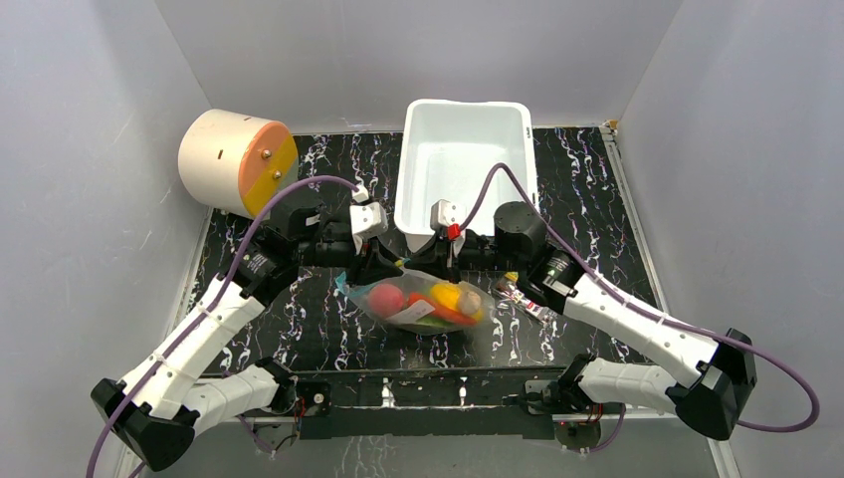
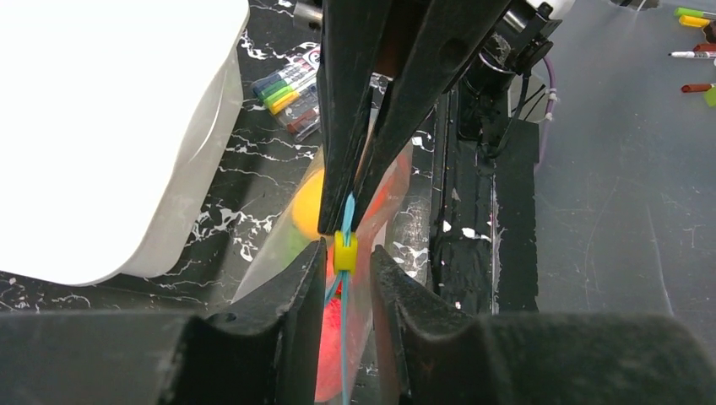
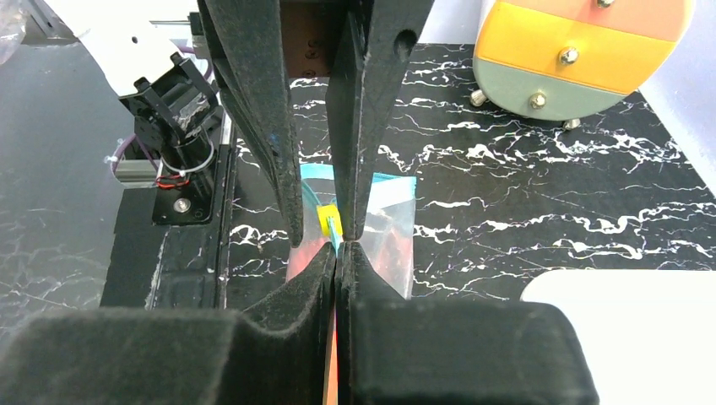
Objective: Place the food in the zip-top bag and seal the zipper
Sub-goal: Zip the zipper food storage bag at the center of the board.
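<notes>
The zip-top bag [image 1: 480, 321] hangs above mid-table holding the food: a pink-red piece [image 1: 387, 299], a yellow one [image 1: 445, 295], orange and green ones. My left gripper [image 1: 370, 267] and right gripper [image 1: 445, 261] both sit at the bag's far edge, facing each other. In the left wrist view my left gripper [image 2: 348, 249] is slightly open, its fingers either side of a yellow slider [image 2: 344, 251] on the teal zipper [image 2: 344, 337]. In the right wrist view my right gripper [image 3: 339, 246] is shut on the zipper [image 3: 331, 224], just beside the slider.
A white bin [image 1: 518, 149] stands right behind both grippers. A cream cylinder with an orange-yellow face [image 1: 239, 161] stands at the back left. A printed packet of markers [image 1: 525, 299] lies just right of the bag, under my right forearm.
</notes>
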Robot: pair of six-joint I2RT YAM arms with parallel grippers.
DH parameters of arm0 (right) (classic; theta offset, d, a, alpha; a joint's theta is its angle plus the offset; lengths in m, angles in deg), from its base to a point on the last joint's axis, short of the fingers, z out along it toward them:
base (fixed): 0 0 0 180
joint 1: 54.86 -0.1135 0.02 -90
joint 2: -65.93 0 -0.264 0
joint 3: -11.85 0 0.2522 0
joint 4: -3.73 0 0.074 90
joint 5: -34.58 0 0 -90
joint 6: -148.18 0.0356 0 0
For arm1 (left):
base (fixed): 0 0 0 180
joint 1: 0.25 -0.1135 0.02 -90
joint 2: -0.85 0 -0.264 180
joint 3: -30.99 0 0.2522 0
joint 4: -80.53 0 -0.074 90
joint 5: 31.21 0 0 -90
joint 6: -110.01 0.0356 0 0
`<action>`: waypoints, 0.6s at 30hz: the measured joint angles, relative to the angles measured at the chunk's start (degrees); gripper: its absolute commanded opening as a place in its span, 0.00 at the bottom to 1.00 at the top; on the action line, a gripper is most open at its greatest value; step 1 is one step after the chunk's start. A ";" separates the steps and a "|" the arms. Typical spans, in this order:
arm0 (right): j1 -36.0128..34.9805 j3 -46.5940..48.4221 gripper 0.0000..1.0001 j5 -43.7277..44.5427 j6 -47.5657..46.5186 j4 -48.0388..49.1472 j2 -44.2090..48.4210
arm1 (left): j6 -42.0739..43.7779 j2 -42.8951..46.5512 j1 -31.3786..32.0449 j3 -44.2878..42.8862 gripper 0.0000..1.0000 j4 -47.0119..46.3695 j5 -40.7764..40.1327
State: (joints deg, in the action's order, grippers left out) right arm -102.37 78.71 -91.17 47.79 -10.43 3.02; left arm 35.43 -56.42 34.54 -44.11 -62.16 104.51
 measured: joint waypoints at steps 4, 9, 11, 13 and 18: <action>0.00 -0.15 0.00 0.20 -0.33 0.13 1.55 | -1.03 0.00 0.00 0.09 0.23 0.39 -1.22; 0.00 -0.70 0.00 0.11 -0.46 1.05 3.21 | -2.64 0.00 -0.02 0.39 0.22 -0.96 -1.86; 0.00 -1.14 0.00 0.00 -0.48 1.57 3.26 | -3.34 0.00 -0.02 0.50 0.25 -1.68 -2.01; 0.00 -1.42 0.00 0.00 -0.55 1.86 3.26 | -4.04 0.00 -0.02 0.61 0.27 -2.36 -2.10; 0.00 -1.44 0.00 0.00 -0.87 2.08 3.26 | -5.51 0.35 -0.02 1.29 0.26 -4.37 -1.51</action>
State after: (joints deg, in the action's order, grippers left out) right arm -102.37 77.27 -91.17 46.91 -8.36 6.27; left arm 29.92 -56.07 34.51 -42.82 -66.53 103.00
